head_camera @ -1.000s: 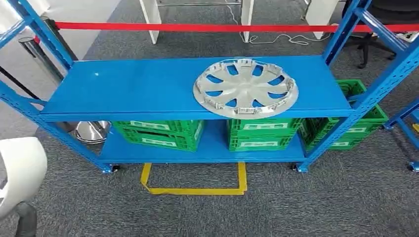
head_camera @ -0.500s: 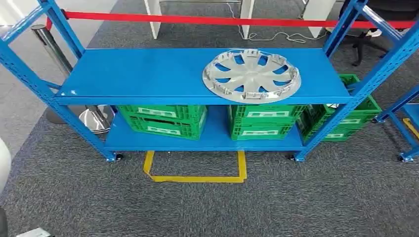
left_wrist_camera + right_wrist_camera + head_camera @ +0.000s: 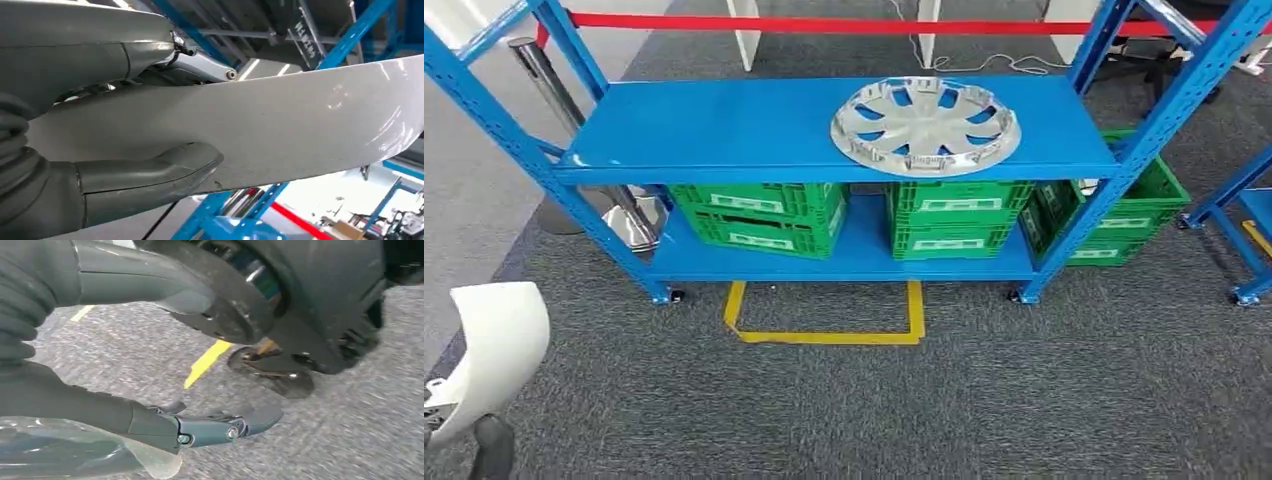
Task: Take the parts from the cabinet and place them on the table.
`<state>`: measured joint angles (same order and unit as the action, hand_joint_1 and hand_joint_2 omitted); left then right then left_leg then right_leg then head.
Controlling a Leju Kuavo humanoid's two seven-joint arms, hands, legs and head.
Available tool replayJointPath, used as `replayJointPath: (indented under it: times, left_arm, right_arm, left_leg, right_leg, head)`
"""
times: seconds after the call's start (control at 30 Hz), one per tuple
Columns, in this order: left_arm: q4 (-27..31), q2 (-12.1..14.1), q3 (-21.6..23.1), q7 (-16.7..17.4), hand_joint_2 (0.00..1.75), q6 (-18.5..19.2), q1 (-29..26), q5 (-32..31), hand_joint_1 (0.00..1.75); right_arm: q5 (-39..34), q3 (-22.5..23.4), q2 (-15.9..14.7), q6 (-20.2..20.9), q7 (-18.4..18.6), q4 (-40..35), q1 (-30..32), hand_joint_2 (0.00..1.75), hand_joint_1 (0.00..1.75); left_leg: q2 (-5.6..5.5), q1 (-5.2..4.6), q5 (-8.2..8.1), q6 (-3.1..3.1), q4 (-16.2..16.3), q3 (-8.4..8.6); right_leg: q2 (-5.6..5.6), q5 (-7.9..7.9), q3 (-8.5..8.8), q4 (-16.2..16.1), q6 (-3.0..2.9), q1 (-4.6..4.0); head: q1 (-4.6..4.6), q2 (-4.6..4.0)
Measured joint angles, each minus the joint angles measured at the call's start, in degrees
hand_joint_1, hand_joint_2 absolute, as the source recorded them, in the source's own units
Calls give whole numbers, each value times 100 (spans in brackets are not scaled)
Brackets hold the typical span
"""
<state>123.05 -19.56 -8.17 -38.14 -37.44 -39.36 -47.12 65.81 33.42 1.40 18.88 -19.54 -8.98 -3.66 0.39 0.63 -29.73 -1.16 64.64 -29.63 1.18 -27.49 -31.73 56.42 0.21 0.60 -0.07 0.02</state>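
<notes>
Gripping white part (image 3: 280, 130) (thumb beneath), left hand (image 3: 100, 150).

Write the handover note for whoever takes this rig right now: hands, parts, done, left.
Left hand: grips a white curved part, held low at the robot's left side.
Right hand: hangs over the carpet; it holds nothing.
Hubcap: lies flat on the top shelf of the blue rack.
Done: white part is in hand.
Left: set it on the table, then fetch the hubcap.
</notes>
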Motion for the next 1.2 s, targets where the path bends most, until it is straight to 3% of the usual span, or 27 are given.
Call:
replayJointPath:
  times: [0.03,0.07,0.17,0.2,0.27,0.33,0.37,0.4,0.43,0.5,0.53,0.57,0.6,0.67,0.7,0.73,0.77,0.83,0.87,0.9,0.93,1.0,1.03,1.07,1.1,1.17,1.2]
  left_arm:
    - [-4,-11,0,35,175,-2,0,-7,175]
    - [-9,-17,0,57,175,-13,-12,-26,175]
    - [-17,-28,-4,74,175,-22,-45,-61,175]
    - [-17,-35,-9,72,175,-4,-43,-59,175]
    - [-17,-63,-20,15,175,114,-24,-59,175]
    - [-26,-66,-35,-44,175,260,-2,-59,175]
    - [-39,-66,-46,-87,175,338,37,-59,175]
    - [-55,-66,-52,-123,175,409,87,-59,175]
    - [-74,-66,-59,-153,175,474,139,-55,175]
    - [-122,-63,-79,-186,175,551,230,-44,175]
    - [-142,-63,-87,-188,175,568,272,-35,175]
    - [-164,-63,-96,-190,175,581,319,-24,175]
    - [-184,-59,-101,-193,175,590,366,-20,175]
    - [-230,-59,-103,-197,175,599,424,-17,175]
    - [-260,-59,-105,-197,175,601,440,-15,175]
    - [-271,-57,-105,-197,175,601,447,0,175]
    - [-288,-57,-107,-192,175,608,458,30,175]
    - [-324,-52,-124,-190,175,689,489,101,175]
    - [-343,-55,-144,-190,175,771,500,153,175]
    - [-356,-52,-157,-190,175,840,508,195,175]
    - [-371,-50,-160,-190,175,931,527,283,175]
    - [-393,-39,-162,-190,175,1041,565,435,175]
    - [-404,-37,-162,-190,175,1071,586,472,175]
    - [-411,-33,-162,-193,175,1080,617,490,175]
    - [-415,-24,-162,-197,175,1084,640,501,175]
    - [-431,-11,-170,-197,175,1088,641,540,175]
    - [-444,-6,-170,-197,175,1091,652,540,175]
  right_arm:
    - [15,0,0,-15,-59,-9,12,175,0]
    - [39,0,2,-28,-133,-11,9,175,0]
    - [77,0,2,-28,-273,-11,39,175,0]
    - [87,0,2,-28,-288,-11,60,175,0]
    - [79,0,2,-39,-293,-13,66,175,0]
    - [28,0,18,-59,-253,-13,57,175,0]
    - [-17,0,35,-70,-190,-13,46,175,0]
    - [-66,4,46,-74,-124,-13,36,175,0]
    - [-129,31,57,-83,-30,-13,20,175,0]
    - [-250,85,87,-129,96,-17,-18,175,0]
    - [-324,123,107,-179,123,-35,-36,175,0]
    - [-407,182,136,-232,151,-46,-70,175,0]
    - [-479,234,162,-289,162,-48,-94,175,0]
    - [-555,330,223,-365,190,-55,-107,175,0]
    - [-612,380,273,-422,192,-63,-113,175,0]
    - [-671,418,326,-505,190,-61,-116,175,0]
    - [-775,487,351,-622,169,-70,-126,175,0]
    - [-1014,646,520,-837,-12,-90,-148,175,0]
    - [-1119,734,594,-907,-165,-90,-164,175,0]
    - [-1145,798,612,-848,-285,-92,-173,175,0]
    - [-1137,839,593,-679,-410,-96,-181,175,0]
    - [-1086,872,531,-384,-536,-103,-184,175,0]
    - [-1086,894,507,-330,-560,-109,-189,175,0]
    - [-1086,909,494,-317,-573,-122,-192,175,0]
    - [-1086,922,481,-313,-579,-133,-194,175,0]
    - [-1093,949,435,-317,-588,-149,-200,175,0]
    - [-1084,949,431,-317,-588,-151,-199,175,0]
  left_leg:
    - [-22,0,-52,23,-534,316]
    - [-38,-26,-138,61,-879,477]
    - [-37,-70,-129,140,-927,414]
    - [-18,-43,-57,204,-1007,328]
    - [15,-34,48,329,-987,272]
    - [25,-62,142,354,-945,117]
    - [32,-79,186,362,-922,40]
    - [34,-93,233,364,-896,-41]
    - [34,-103,274,362,-859,-127]
    - [30,-109,336,347,-783,-275]
    - [28,-111,361,328,-742,-325]
    - [29,-141,393,292,-713,-376]
    - [41,-136,452,267,-703,-406]
    - [48,-115,548,222,-711,-458]
    - [42,-126,610,183,-715,-473]
    - [11,-110,494,153,-669,-503]
    - [-10,-109,167,103,-489,-568]
    - [-12,-57,-522,40,319,-740]
    - [-12,-44,-727,15,738,-797]
    - [-12,-31,-719,-4,983,-785]
    - [-12,-17,-554,-17,967,-673]
    - [-13,8,-108,-8,286,-158]
    - [-15,14,-9,7,-273,215]
    - [-29,6,-219,26,-733,462]
    - [-46,-21,-251,47,-956,572]
    - [-42,-55,-176,97,-890,468]
    - [-35,-60,-113,154,-891,425]
  right_leg:
    - [-5,31,-64,23,27,0]
    - [-6,82,-119,64,64,-30]
    - [-6,246,-205,22,172,3]
    - [-12,244,-229,25,218,-3]
    - [-68,-312,-413,424,233,14]
    - [-92,-875,-647,1320,250,14]
    - [-93,-992,-711,1675,257,14]
    - [-93,-936,-681,1830,256,13]
    - [-94,-733,-519,1714,245,12]
    - [-94,-323,66,894,203,9]
    - [-97,-292,403,385,171,5]
    - [-101,-434,683,3,163,-27]
    - [-106,-457,702,-115,149,-27]
    - [-114,-433,628,-103,139,-52]
    - [-109,-365,533,-113,87,-45]
    - [-52,-294,492,-155,26,10]
    - [-58,-235,398,-149,-44,1]
    - [-43,-106,296,-132,-84,-9]
    - [-39,-32,199,-117,-81,-11]
    - [-38,36,98,-90,-71,-11]
    - [-34,89,-3,-55,-59,-8]
    - [-30,174,-213,35,-17,-3]
    - [-34,217,-295,80,10,2]
    - [-40,261,-350,112,49,-11]
    - [-45,320,-384,122,96,-15]
    - [-46,466,-390,58,166,11]
    - [-54,536,-401,31,198,3]
  head:
    - [-4,0]
    - [9,0]
    - [4,0]
    - [4,0]
    - [35,0]
    - [48,2]
    - [50,0]
    - [46,0]
    - [52,0]
    - [50,0]
    - [50,0]
    - [52,0]
    - [33,2]
    - [44,2]
    - [39,0]
    - [63,-2]
    - [39,0]
    - [22,0]
    - [20,0]
    - [24,0]
    - [17,0]
    - [20,0]
    - [20,0]
    - [18,0]
    - [33,0]
    - [4,0]
    - [26,0]
